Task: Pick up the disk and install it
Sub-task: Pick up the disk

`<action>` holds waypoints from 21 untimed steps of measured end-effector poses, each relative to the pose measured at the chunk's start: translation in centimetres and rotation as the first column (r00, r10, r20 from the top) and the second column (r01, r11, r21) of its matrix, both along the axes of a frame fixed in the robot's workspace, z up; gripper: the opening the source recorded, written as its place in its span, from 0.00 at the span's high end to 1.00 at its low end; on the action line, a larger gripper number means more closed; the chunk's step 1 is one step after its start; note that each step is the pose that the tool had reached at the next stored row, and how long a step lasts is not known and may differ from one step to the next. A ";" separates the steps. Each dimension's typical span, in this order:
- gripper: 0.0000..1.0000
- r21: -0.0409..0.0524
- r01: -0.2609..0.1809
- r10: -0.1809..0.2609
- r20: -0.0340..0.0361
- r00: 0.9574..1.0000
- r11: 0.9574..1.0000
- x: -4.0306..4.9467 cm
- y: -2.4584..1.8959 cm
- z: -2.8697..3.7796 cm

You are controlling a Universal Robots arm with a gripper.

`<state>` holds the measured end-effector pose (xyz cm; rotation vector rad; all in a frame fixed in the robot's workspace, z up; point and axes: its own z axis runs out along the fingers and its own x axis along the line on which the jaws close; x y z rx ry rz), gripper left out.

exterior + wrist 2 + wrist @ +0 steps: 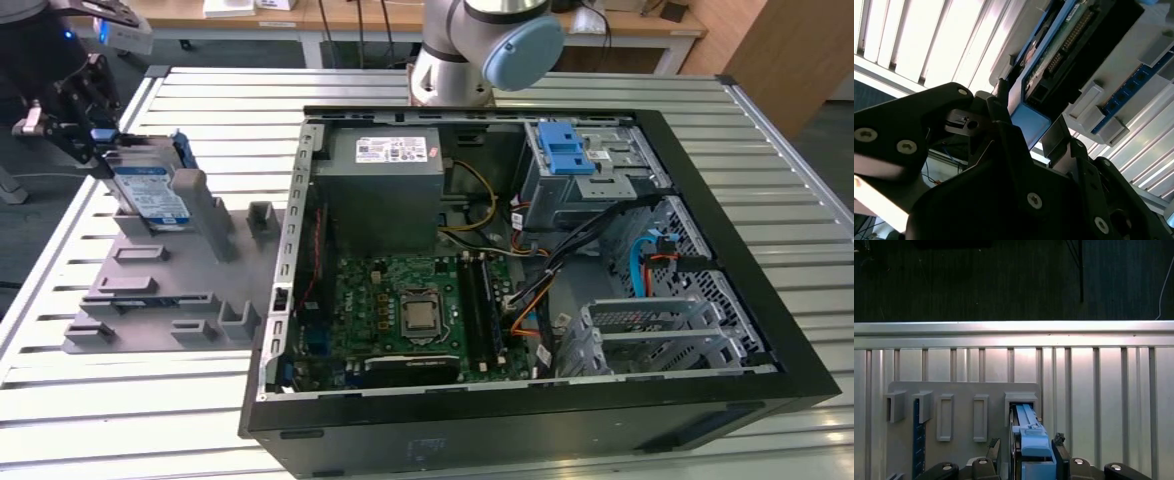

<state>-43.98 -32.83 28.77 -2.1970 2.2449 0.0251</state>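
First wrist view: my pincer (1027, 449) straddles the disk (1026, 424), fingers (995, 450) apart on either side, not yet clamped. The disk stands on edge right beneath me, in an end slot of the grey rack (959, 390). A good grasp, I judge, means centring, squeezing the flat faces, then lifting straight out. Well away from my pincer, the open computer case (747, 200) holds a drive cage (587, 165).

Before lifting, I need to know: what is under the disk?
The disk stands on edge in a slot of the grey fixture; its lower edge and the slot floor are hidden.
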 end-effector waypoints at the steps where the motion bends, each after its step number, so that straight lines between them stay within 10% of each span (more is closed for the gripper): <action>1: 0.48 0.000 0.000 0.000 0.000 1.000 1.000 0.00 0.00 -0.01; 21: 0.64 -0.001 0.000 0.000 0.000 1.000 1.000 0.00 0.00 -0.13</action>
